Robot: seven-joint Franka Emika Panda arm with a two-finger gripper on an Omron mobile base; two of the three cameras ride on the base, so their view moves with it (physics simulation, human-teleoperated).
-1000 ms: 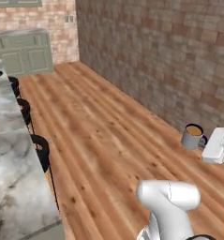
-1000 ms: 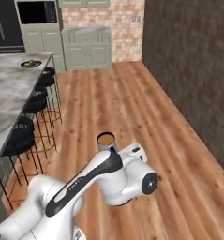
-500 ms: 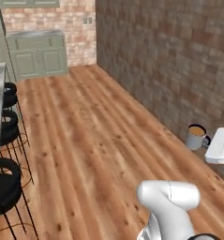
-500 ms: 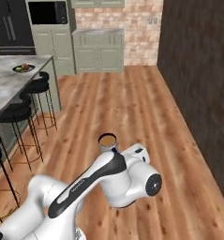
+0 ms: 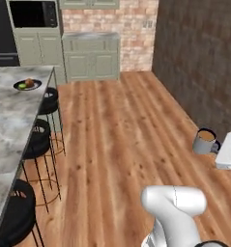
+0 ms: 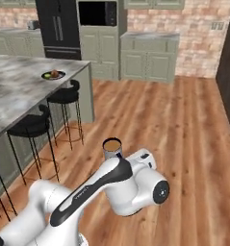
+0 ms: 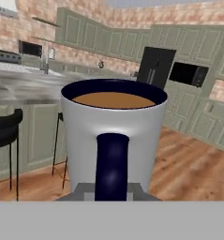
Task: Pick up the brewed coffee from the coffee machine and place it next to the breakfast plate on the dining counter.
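**Coffee in hand, plate far off to the left**

The brewed coffee point(image 7: 113, 136) rides upright at the end of the arm, its dark handle turned back toward the hand and the brown liquid level near the rim. In the left base view the mug point(image 5: 204, 141) hangs out over the wooden floor by the dark brick wall, well apart from the bench. The fingers themselves sit on either side of the mug's handle, but I cannot see how they close; since the mug hangs in the air at the end of the arm, I judge they are pinching it.

What the next move turns on: the breakfast plate point(image 6: 53, 74) lies far ahead and to the left of the mug, near the far end of the dining bench point(image 6: 20, 91), with black stools along the near edge between the robot and the stone top. My guess is the base must close in on the bench before the arm can reach.

The plate is small and distant; a bun and something green barely read on it. The bench is cut off at the left edge, and the coffee machine is not something I can pick out.
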